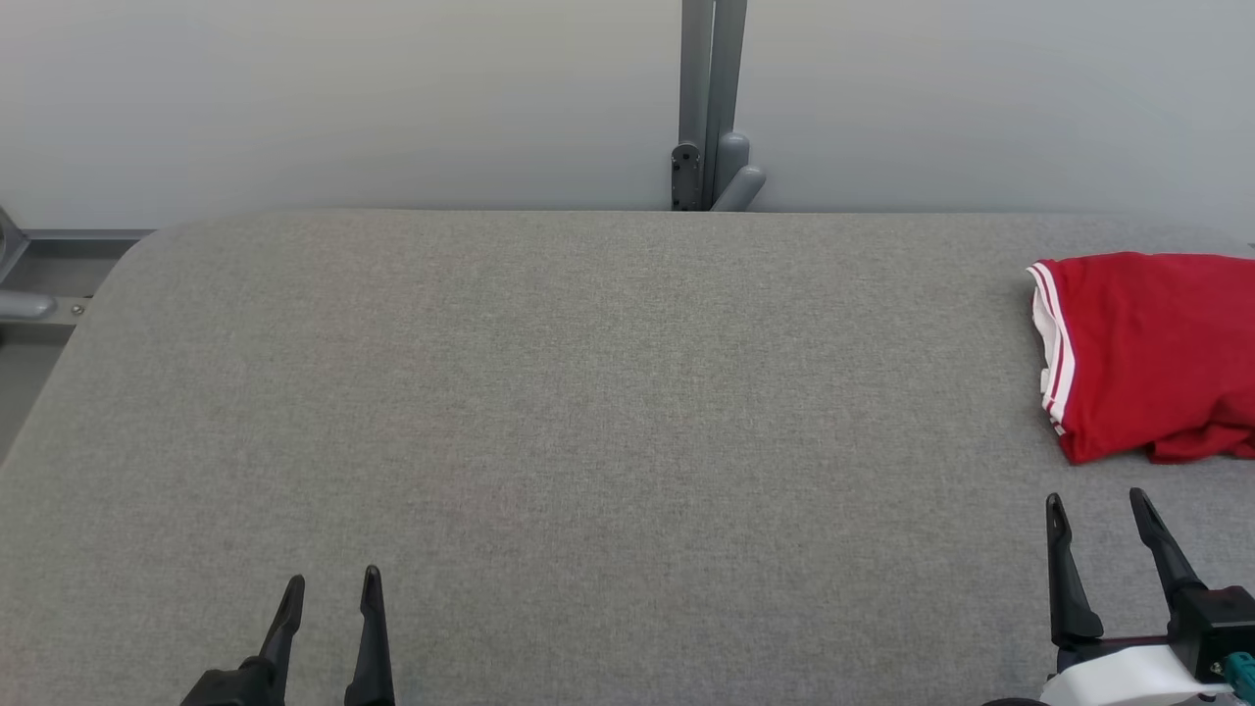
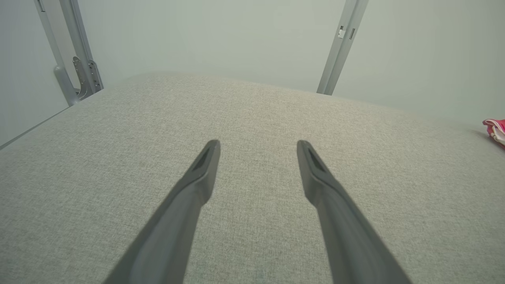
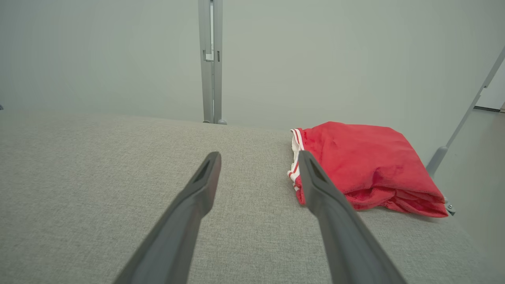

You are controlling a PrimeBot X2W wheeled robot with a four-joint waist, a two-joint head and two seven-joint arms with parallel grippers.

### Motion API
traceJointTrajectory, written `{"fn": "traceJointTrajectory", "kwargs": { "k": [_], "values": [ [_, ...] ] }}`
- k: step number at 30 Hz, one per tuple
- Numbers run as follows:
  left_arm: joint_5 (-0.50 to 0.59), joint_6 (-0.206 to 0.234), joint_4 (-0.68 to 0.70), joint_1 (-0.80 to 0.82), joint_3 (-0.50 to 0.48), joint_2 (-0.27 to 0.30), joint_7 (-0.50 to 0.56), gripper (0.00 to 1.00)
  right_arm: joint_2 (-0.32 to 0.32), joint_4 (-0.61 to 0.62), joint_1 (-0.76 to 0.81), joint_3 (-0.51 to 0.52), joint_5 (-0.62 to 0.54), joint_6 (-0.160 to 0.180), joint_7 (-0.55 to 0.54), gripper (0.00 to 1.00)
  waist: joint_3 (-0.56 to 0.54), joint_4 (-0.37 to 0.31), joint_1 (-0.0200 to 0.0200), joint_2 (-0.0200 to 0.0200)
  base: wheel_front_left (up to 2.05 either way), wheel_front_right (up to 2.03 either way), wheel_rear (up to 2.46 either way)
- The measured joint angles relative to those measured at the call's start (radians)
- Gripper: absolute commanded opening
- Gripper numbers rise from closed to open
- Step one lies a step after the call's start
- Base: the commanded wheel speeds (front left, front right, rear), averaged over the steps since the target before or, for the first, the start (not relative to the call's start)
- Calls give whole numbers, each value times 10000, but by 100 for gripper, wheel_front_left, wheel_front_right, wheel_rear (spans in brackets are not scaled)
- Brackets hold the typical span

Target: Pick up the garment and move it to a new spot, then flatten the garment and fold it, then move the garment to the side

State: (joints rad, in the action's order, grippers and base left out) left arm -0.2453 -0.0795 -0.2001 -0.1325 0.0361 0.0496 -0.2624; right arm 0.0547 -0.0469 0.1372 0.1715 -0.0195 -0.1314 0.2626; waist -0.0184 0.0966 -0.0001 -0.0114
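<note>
Left gripper (image 1: 333, 579): lower left of the head view. Its two long dark fingers (image 2: 197, 185) point up the frame and stand wide apart with nothing between them, over bare grey cloth.

Right gripper (image 1: 1096, 498): lower right of the head view, on a black and white wrist. Its fingers are likewise spread wide and empty, with the tips just below the garment and a strip of desk showing between.

Desk (image 1: 588, 392): covered in grey woven fabric with rounded far corners, taking up most of the frame.

Garment (image 1: 1147, 353): red, with white-and-red striped trim along its left edge. It lies as a compact folded bundle on the desk at the right edge of the frame, partly cut off there, and its lower edge is rumpled. In the right wrist view it sits right of centre, partly behind the right-hand finger.

Post (image 1: 711, 98): grey metal, upright, top centre behind the desk.

Wall (image 1: 294, 98): pale and plain, across the top.
</note>
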Motion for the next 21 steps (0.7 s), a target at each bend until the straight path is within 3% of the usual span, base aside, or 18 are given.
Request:
{"fn": "traceJointTrajectory", "kwargs": {
  "k": [21],
  "values": [
    [-17, -146, -27, 7, 25, 2, 0, 100, -44, -324, 118, 130, 433, 0, 0, 100, -94, -224, 0, 0, 0, 0, 0]
  ]
}}
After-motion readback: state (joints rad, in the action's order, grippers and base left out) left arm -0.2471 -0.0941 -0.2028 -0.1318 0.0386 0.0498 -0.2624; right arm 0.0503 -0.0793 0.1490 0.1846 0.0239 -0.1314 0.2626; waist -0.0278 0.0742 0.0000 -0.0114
